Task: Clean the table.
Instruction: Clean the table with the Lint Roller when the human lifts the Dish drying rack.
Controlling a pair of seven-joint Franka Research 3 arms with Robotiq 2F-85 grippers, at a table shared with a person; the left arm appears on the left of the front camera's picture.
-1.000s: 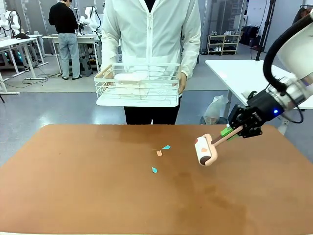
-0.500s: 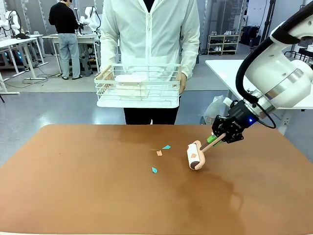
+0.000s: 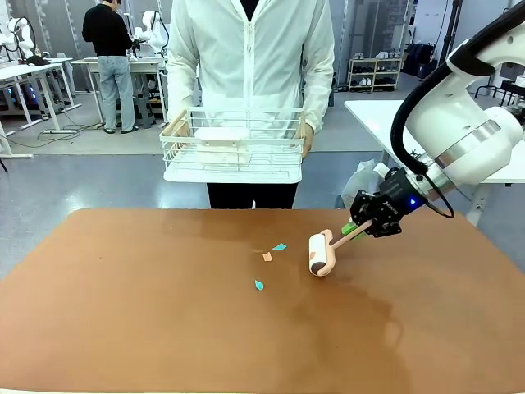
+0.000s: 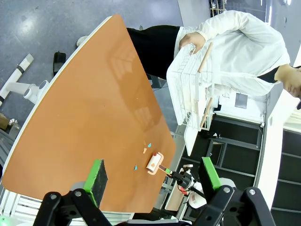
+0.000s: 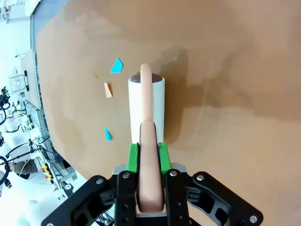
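Observation:
The reddish-brown table [image 3: 123, 312] carries three paper scraps near its middle: a teal one [image 3: 280, 246], an orange one [image 3: 267, 257] and another teal one [image 3: 259, 285]. My right gripper [image 3: 358, 227] is shut on the pink handle of a lint roller [image 3: 319, 254], whose white drum rests on the table just right of the scraps. In the right wrist view the roller [image 5: 146, 108] points away from the gripper [image 5: 148, 157], with the scraps [image 5: 108, 90] to its left. High above the table, my left gripper [image 4: 153, 175] is open and holds nothing.
A person stands at the far edge holding a white wire basket [image 3: 232, 144] with a pale object inside. A white-topped table [image 3: 394, 123] stands at the back right. Broad bare tabletop lies to the left and front.
My right arm has lowered the roller onto the table and a little leftward, just beside the scraps. The scraps have not moved.

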